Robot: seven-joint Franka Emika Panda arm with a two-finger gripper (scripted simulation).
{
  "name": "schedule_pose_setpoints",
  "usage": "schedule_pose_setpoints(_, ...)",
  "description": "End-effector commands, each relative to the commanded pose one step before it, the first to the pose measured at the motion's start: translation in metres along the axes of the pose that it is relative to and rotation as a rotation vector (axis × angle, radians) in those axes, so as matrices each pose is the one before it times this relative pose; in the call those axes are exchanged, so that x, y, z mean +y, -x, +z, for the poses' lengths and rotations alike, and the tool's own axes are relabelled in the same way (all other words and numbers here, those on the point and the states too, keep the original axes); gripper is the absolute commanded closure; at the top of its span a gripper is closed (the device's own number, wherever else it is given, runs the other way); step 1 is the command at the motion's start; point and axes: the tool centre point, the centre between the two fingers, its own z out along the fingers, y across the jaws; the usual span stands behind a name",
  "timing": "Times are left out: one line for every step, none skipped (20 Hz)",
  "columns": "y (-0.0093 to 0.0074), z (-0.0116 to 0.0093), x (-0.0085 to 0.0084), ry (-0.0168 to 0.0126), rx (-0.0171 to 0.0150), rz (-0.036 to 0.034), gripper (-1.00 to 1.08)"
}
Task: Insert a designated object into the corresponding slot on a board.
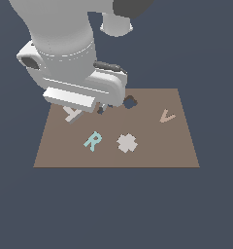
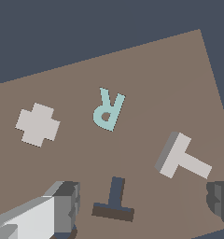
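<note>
The fingers [image 2: 141, 205] stand spread and empty, one pale grey finger [image 2: 62, 207] at the wrist view's lower left and a dark one at its right edge, with the dark T-shaped slot [image 2: 114, 200] between them. The small light grey T-shaped flat block with darker sides [image 2: 181, 156] lies beside it on the large brown flat board [image 2: 146, 70], off-centre from the fingers, so I judge they should shift over it, turn to straddle its stem, then descend. In the exterior view the arm hides most of the slot and part of the block.
</note>
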Motion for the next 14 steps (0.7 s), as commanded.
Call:
schedule_pose_setpoints(-0.0014,0.01569,0.01678,0.00062,-0.00351,0.08964,-0.92)
schedule_pose_setpoints(-0.00082,0.00707,0.00741,-0.00012,-0.00134,0.04101,-0.92)
schedule_pose_setpoints(-0.00077,0.00678,0.0071,-0.00016,-0.0013,0.03929,-0.92)
schedule_pose_setpoints(-0.00072,0.00642,0.00672,-0.00019,-0.00125,0.03721,-0.92)
schedule_pose_setpoints(-0.00067,0.00605,0.00632,-0.0002,-0.00119,0.03503,-0.92)
schedule_pose_setpoints(-0.00061,0.00567,0.00592,-0.00022,-0.00113,0.03282,-0.92)
schedule_pose_setpoints(-0.00055,0.00529,0.00551,-0.00026,-0.00109,0.03058,-0.92)
schedule_pose_setpoints(-0.00048,0.0049,0.00507,-0.0003,-0.00104,0.02824,-0.92)
schedule_pose_setpoints(-0.00042,0.00449,0.00464,-0.00032,-0.00098,0.02586,-0.92)
schedule_pose_setpoints(-0.00037,0.00406,0.00419,-0.00031,-0.0009,0.02336,-0.92)
schedule_pose_setpoints(-0.00032,0.00362,0.00372,-0.0003,-0.00081,0.02077,-0.92)
schedule_pose_setpoints(-0.00027,0.00316,0.00323,-0.00029,-0.00073,0.0181,-0.92)
schedule_pose_setpoints(-0.00021,0.0027,0.00274,-0.0003,-0.00066,0.01539,-0.92)
schedule_pose_setpoints(-0.00013,0.00223,0.00223,-0.00032,-0.00059,0.01263,-0.92)
